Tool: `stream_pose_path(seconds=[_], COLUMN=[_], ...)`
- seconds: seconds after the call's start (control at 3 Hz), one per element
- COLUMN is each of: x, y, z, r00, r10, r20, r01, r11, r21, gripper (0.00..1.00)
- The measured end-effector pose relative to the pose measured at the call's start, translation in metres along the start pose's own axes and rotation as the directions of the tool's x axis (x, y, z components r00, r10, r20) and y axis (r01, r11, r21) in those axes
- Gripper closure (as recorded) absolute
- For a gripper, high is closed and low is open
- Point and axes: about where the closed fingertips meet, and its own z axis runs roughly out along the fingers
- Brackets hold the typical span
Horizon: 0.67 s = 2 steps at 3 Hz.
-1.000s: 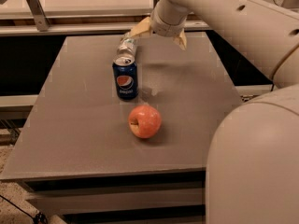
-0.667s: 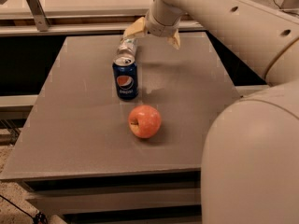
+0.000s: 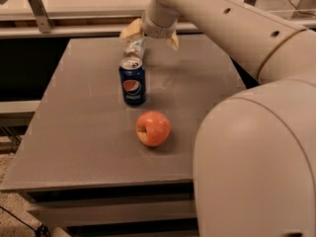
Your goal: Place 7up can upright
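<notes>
1. The gripper (image 3: 151, 35) hovers over the far edge of the table (image 3: 74, 132), fingers spread wide, gripping nothing.
2. The 7up can (image 3: 134, 47) lies tipped just behind the upright Pepsi can (image 3: 133, 83).
3. An apple (image 3: 153, 128) sits nearer.

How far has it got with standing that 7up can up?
Nothing looks finished yet. The gripper hovers open just above the 7up can, which sits behind the Pepsi can, seemingly tilted. Left: grip it and stand it upright on the table.
</notes>
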Motion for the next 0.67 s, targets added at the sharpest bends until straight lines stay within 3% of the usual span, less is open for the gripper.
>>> stream_pose_path(seconds=[0.67], x=[-0.009], y=[0.011], z=[0.021], r00=[1.000], r10=[-0.022], r20=[-0.011], r01=[0.022], r11=[0.9998], r21=[-0.002], gripper=[0.00])
